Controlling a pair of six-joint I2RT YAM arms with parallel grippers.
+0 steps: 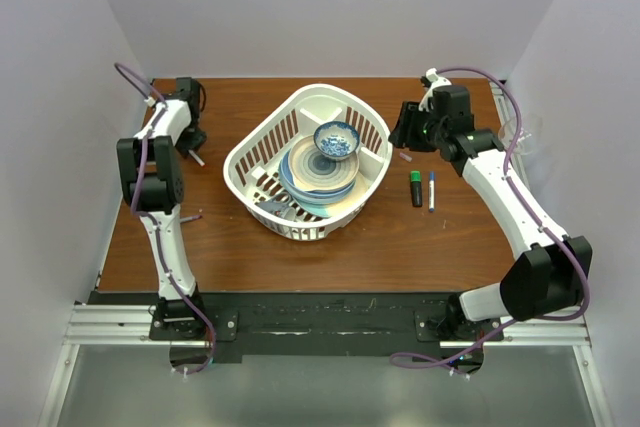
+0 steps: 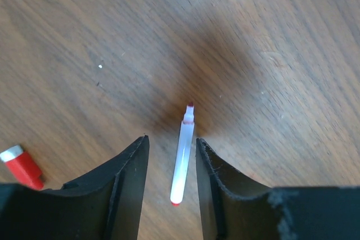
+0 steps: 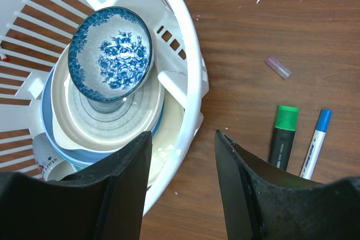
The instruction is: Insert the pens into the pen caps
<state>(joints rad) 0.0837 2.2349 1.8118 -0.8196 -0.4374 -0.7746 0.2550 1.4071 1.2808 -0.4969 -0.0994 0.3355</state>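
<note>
A thin white pen with a red tip [image 2: 183,155] lies on the wood table between the fingers of my left gripper [image 2: 171,139]. That gripper is open and straddles the pen with a gap on each side; it is at the back left in the top view [image 1: 192,147]. A red cap [image 2: 21,167] lies to its left. My right gripper [image 3: 183,134] is open and empty, above the basket's right rim [image 3: 191,54]. A black marker with a green end [image 3: 284,139], a white pen with a blue end [image 3: 316,141] and a small pale cap [image 3: 278,67] lie to its right.
The white basket [image 1: 245,152] at the table's middle holds stacked plates and a blue-patterned bowl [image 1: 336,139]. A clear glass object [image 1: 522,127] stands at the right table edge. The marker [image 1: 415,188] and blue pen [image 1: 431,190] lie right of the basket.
</note>
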